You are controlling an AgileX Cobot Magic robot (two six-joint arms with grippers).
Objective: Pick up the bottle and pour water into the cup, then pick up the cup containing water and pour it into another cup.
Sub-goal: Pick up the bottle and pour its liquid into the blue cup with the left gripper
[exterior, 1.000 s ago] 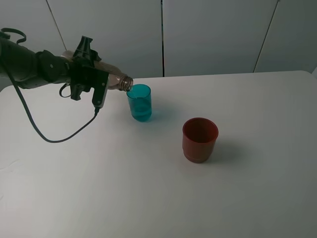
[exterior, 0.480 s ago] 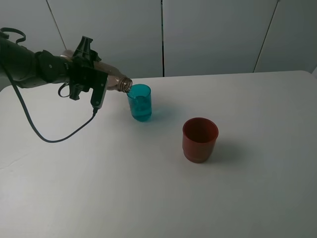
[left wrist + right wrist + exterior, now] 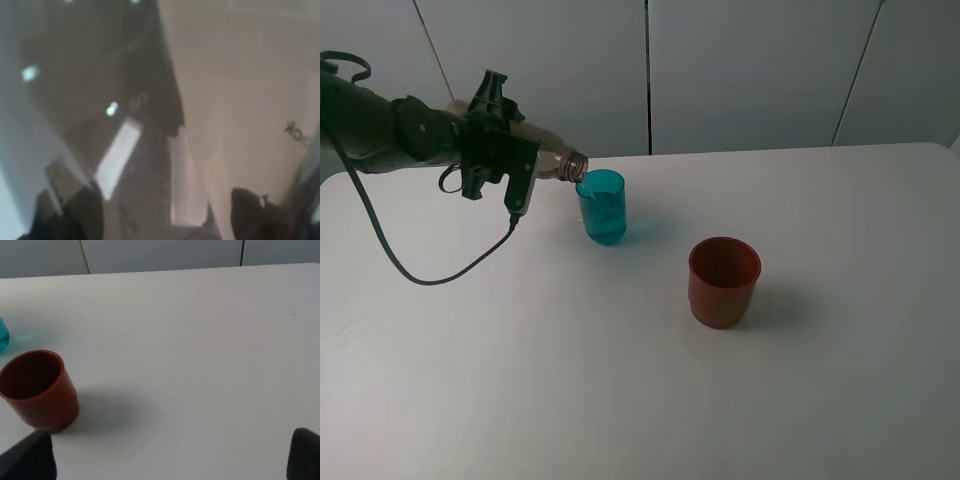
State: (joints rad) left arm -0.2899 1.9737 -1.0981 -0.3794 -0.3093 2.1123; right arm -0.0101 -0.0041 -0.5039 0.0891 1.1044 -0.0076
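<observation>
A: Where is the bottle [image 3: 554, 164] sitting?

B: In the upper left of the high view. The left gripper [image 3: 505, 157] is clamping it around the body and holding it tipped almost level, off the table [image 3: 620, 400]. Its open neck is pointing right and reaching the near rim of the teal cup [image 3: 602, 207].

A: Is water running out?

B: I cannot tell; no stream is showing at this size.

A: What is lying around it?

B: A black cable [image 3: 420, 283] is drooping from the arm and looping over the table's left part, apart from both cups. The red cup [image 3: 724, 281] is standing upright near the frame's centre, lower right of the teal one and well apart from it. Grey wall panels [image 3: 750, 70] are running along the top.

A: And the left wrist view?

B: The smoky bottle is filling it, blurred, blocking most of the scene.

A: The right gripper [image 3: 165, 458]?

B: Its two dark fingertips are showing at the bottom corners of its own view, spread wide, grasping nothing. The red cup is sitting at lower left there, with a sliver of teal at the left edge.
</observation>
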